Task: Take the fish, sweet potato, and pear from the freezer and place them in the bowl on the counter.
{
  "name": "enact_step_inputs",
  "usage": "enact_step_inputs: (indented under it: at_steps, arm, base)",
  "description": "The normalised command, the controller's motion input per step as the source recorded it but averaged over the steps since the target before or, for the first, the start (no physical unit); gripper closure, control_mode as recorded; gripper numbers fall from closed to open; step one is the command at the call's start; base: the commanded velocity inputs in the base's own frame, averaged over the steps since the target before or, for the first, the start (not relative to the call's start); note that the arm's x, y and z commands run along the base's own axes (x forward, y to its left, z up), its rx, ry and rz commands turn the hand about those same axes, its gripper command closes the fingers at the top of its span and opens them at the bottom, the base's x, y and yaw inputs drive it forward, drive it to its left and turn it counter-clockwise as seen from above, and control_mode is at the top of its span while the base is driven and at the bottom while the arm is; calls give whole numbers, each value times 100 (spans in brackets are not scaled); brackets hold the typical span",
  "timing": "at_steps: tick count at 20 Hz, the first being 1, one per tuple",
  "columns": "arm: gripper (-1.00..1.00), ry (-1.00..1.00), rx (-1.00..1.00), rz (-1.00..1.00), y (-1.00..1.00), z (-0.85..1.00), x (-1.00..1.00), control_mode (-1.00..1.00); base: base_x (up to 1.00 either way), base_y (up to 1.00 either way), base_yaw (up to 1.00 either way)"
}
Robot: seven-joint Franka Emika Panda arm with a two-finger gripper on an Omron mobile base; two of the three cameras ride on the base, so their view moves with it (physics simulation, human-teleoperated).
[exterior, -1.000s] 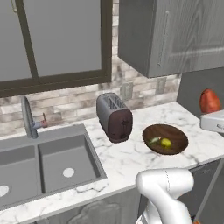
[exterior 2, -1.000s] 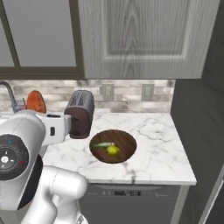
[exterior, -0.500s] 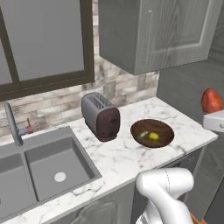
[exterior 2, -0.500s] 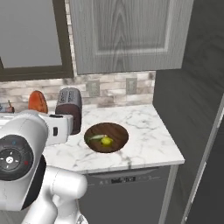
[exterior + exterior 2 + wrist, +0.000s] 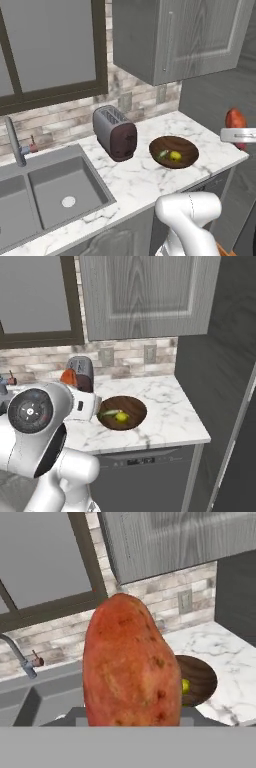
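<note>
My gripper (image 5: 239, 135) is shut on the orange-red sweet potato (image 5: 235, 121), held upright above and to the right of the counter's end. In the hand view the sweet potato (image 5: 131, 667) is close up and hides the fingertips. The brown wooden bowl (image 5: 182, 146) sits on the white marble counter (image 5: 140, 180) right of the toaster. In the bowl lie the yellow-green pear (image 5: 174, 156) and the slender fish (image 5: 162, 155). From the right base view, bowl (image 5: 132, 406), pear (image 5: 121, 416) and fish (image 5: 107, 413) lie just beyond my arm. The dark grey freezer (image 5: 220, 381) stands right of the counter.
A dark toaster (image 5: 116, 133) stands left of the bowl. A sink (image 5: 50, 192) with a tap (image 5: 14, 142) lies further left. Grey wall cabinets (image 5: 175, 40) hang above the counter, beside a window (image 5: 45, 45). A dishwasher front (image 5: 145, 481) sits below the counter.
The whole picture has shifted: the base has moved, so bowl and toaster stand differently in both views and more of the freezer side now shows. The sweet potato stays in my gripper.
</note>
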Motion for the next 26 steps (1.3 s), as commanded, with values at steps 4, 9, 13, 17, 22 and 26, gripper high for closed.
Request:
enact_step_inputs:
  at_steps: [4, 9, 13, 17, 22, 26]
  arm:
    - [100, 31, 11, 2, -74, -73, 33, -100]
    - [100, 32, 0, 0, -7, -95, 85, -100]
    - [100, 21, 0, 0, 4, -60, 91, -100]
    - [100, 7, 0, 0, -1, -25, 51, -100]
    - [100, 12, 0, 0, 0, -36, 68, -100]
    - [100, 17, 0, 0, 0, -42, 72, -100]
  base:
    - [0, 0, 0]
    - [0, 0, 0]
    - [0, 0, 0]
    - [0, 0, 0]
    - [0, 0, 0]
    - [0, 0, 0]
